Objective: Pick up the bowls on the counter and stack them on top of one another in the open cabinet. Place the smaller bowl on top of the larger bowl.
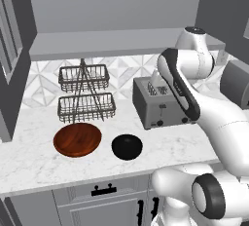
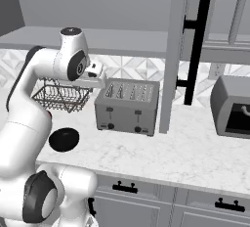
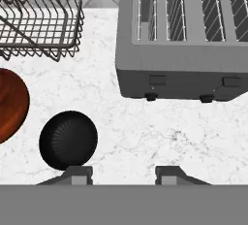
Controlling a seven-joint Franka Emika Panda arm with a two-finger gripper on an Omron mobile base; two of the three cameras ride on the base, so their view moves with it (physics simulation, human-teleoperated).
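White marble counter (image 1: 34,164) carries, left to right, the larger bowl (image 1: 77,140) of reddish wood, the smaller bowl (image 1: 127,147) in glossy black just beside it at its 3 o'clock, and a grey toaster (image 1: 158,105) further right. Behind the bowls at 12 o'clock stand 2 wire baskets (image 1: 85,93), beneath the open cabinet (image 1: 112,42). In the hand view, the gripper (image 3: 123,174) hangs above the counter, jaws apart, nothing between them, the black bowl at 10 o'clock

Fingers (image 3: 77,174) apart, empty, pointing downward
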